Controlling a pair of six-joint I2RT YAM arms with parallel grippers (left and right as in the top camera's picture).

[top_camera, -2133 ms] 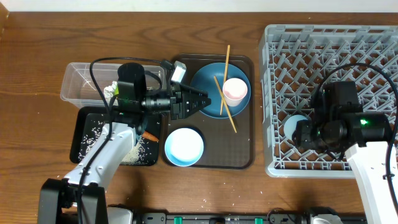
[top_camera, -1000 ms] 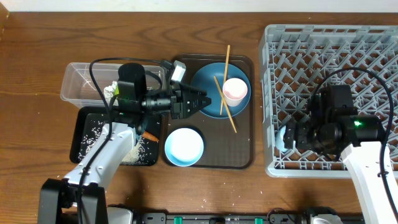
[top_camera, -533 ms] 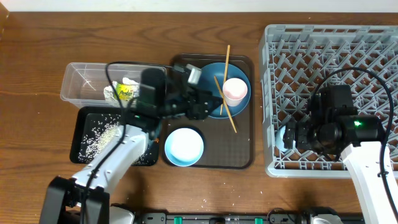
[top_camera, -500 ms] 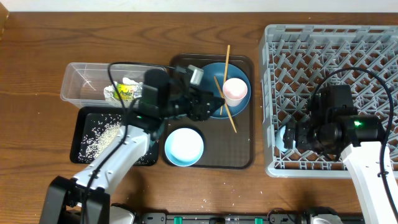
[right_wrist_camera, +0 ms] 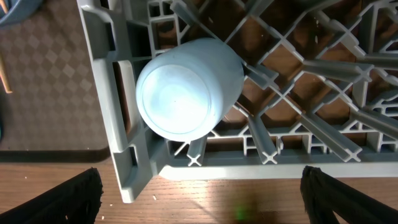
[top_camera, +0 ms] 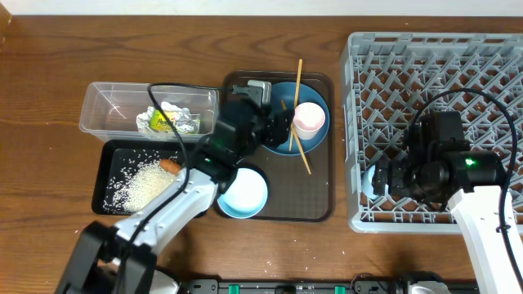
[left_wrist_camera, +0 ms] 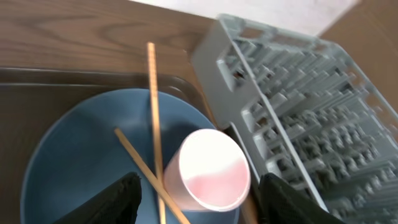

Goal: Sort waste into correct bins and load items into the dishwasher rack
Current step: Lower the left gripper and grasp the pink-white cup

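Note:
A pinkish-white cup stands on the blue plate with two wooden chopsticks lying across it. My left gripper is open just left of the cup. In the left wrist view its fingers flank the cup without closing on it. A pale blue bowl sits nearer the front. The light blue cup rests mouth down in the grey rack, at its front left corner. My right gripper hangs wide open over it, holding nothing.
Plate, cup and bowl sit on a brown serving tray. The clear tub holds foil and a yellow-green packet. The black tray holds rice and the carrot. The rack fills the right side.
My left arm has swung right, from over the tub and black tray to the plate, with its jaws now just left of the pinkish-white cup. The right arm has stayed still.

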